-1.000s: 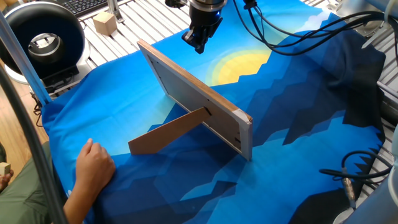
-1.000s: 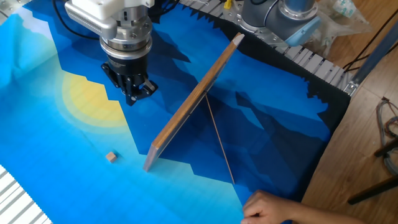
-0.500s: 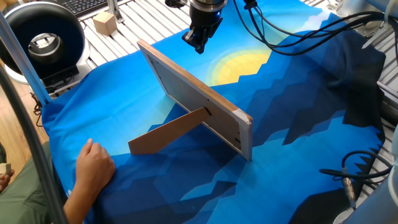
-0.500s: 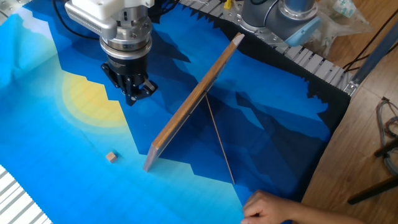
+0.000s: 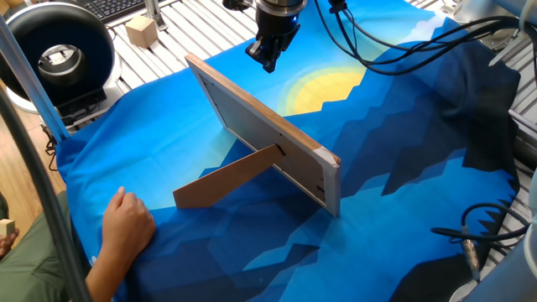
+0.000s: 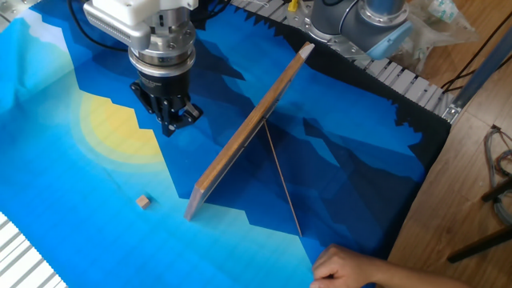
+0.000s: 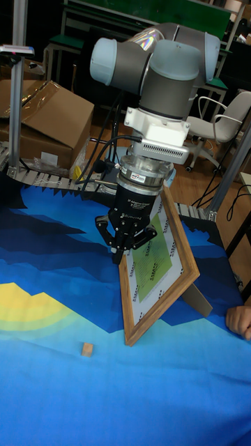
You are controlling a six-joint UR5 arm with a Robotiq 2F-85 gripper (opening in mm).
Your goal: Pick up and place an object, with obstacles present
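Note:
A small wooden cube [image 6: 143,202] lies on the blue cloth [image 6: 72,184], left of the board's lower end; it also shows as the cube [image 7: 86,348] in the tall fixed view. The obstacle, a wood-edged board [image 5: 260,126] with a pale face [image 7: 157,261], stands tilted on a brown strut [image 5: 226,178]. My gripper [image 6: 172,124] hangs above the cloth near the yellow sun patch, beside the board [image 6: 248,132] and apart from it. Its fingers look shut with nothing between them. In one fixed view the gripper [image 5: 268,60] is behind the board's far end and the cube is hidden.
A person's hand [image 5: 126,222] rests on the cloth by the strut's foot. A larger wooden block [image 5: 141,31] and a black round device [image 5: 54,54] sit off the cloth. Cables [image 5: 403,42] trail over the cloth's far side. A cardboard box [image 7: 42,122] stands behind the table.

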